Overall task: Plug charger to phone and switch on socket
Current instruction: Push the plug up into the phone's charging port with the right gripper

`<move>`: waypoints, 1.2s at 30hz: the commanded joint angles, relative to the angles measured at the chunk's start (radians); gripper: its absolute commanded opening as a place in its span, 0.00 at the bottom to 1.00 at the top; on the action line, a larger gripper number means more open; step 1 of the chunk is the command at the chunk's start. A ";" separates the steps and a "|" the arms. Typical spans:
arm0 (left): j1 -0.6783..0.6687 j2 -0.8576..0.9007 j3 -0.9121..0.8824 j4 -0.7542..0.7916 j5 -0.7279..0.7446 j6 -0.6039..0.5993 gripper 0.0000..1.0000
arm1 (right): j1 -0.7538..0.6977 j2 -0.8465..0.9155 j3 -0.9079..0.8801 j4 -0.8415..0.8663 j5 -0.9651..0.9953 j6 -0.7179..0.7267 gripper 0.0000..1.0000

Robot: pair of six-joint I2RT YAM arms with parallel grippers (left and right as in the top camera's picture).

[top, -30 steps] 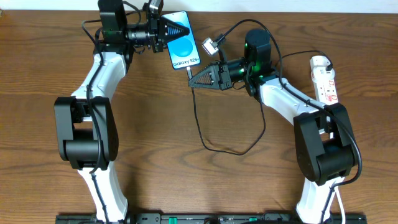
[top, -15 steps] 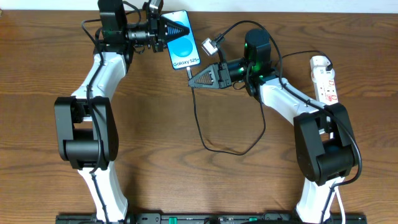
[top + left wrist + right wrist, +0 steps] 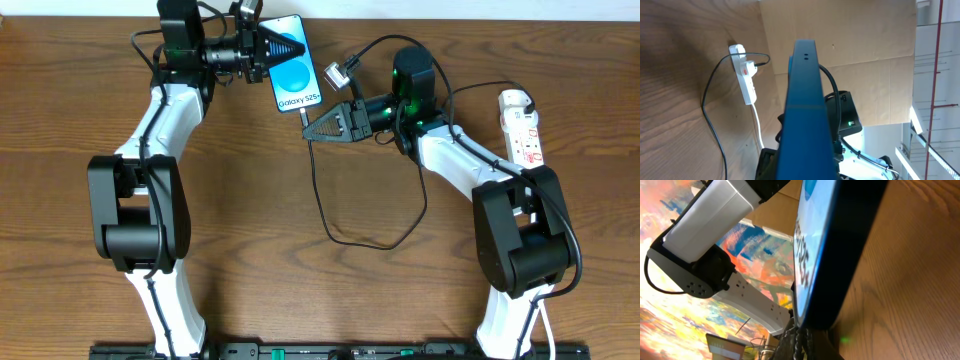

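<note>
The phone (image 3: 298,82), blue screen up with "Galaxy" text, is held up above the table's far middle. My left gripper (image 3: 297,46) is shut on its far end. In the left wrist view the phone (image 3: 805,110) is a dark blue slab seen edge on. My right gripper (image 3: 305,130) is shut on the charger (image 3: 320,200) at the phone's near edge, where the thin black cable's tip meets it. In the right wrist view the fingers (image 3: 800,342) hold the plug at the bottom edge of the phone (image 3: 840,255); the plug tip itself is hidden. The socket (image 3: 524,125) lies at the far right.
The black cable loops across the table's middle (image 3: 370,243) and runs back up behind my right arm. My small silver right wrist camera is right of the phone. The socket (image 3: 745,80) with its white cord also shows in the left wrist view.
</note>
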 commanded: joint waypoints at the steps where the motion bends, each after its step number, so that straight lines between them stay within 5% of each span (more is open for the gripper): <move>1: -0.014 -0.023 0.002 0.008 0.069 0.026 0.08 | 0.003 -0.005 0.013 0.002 0.079 0.010 0.01; 30: -0.006 -0.023 0.002 0.009 0.070 0.024 0.07 | -0.016 0.041 0.013 -0.034 0.106 0.021 0.01; 36: -0.006 -0.023 0.002 0.016 0.070 0.024 0.07 | -0.016 0.041 0.013 0.076 0.121 0.082 0.01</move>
